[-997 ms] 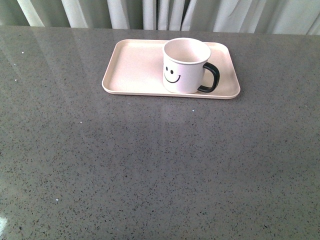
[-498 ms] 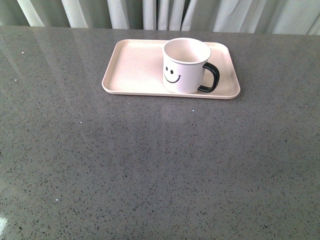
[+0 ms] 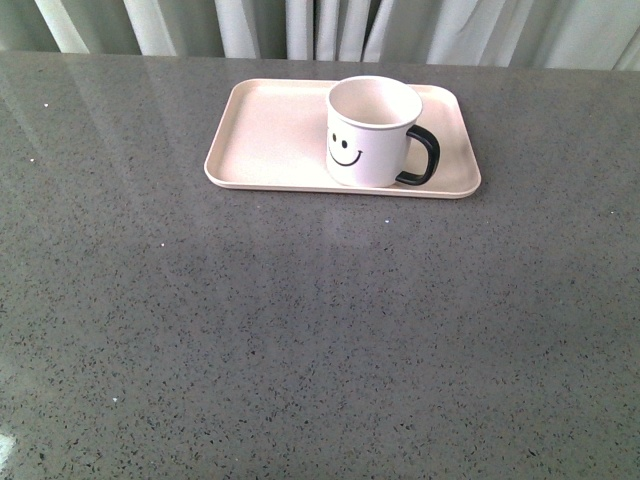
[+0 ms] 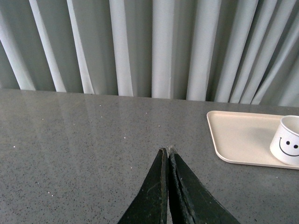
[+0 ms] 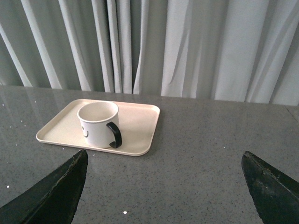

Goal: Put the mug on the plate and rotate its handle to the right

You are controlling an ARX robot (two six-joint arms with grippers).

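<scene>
The white mug (image 3: 372, 132) with a black smiley face stands upright on the right half of the pale pink plate (image 3: 270, 135). Its black handle (image 3: 421, 156) points right in the front view. Neither arm shows in the front view. My left gripper (image 4: 167, 150) is shut with nothing in it, over bare table well short of the plate (image 4: 238, 137) and mug (image 4: 287, 145). My right gripper (image 5: 164, 156) is open and empty, hanging back from the plate (image 5: 140, 123), the mug (image 5: 97, 123) and its handle (image 5: 115, 134).
The grey speckled table (image 3: 300, 330) stretches wide around the plate. Pale curtains (image 3: 320, 25) hang behind the table's far edge.
</scene>
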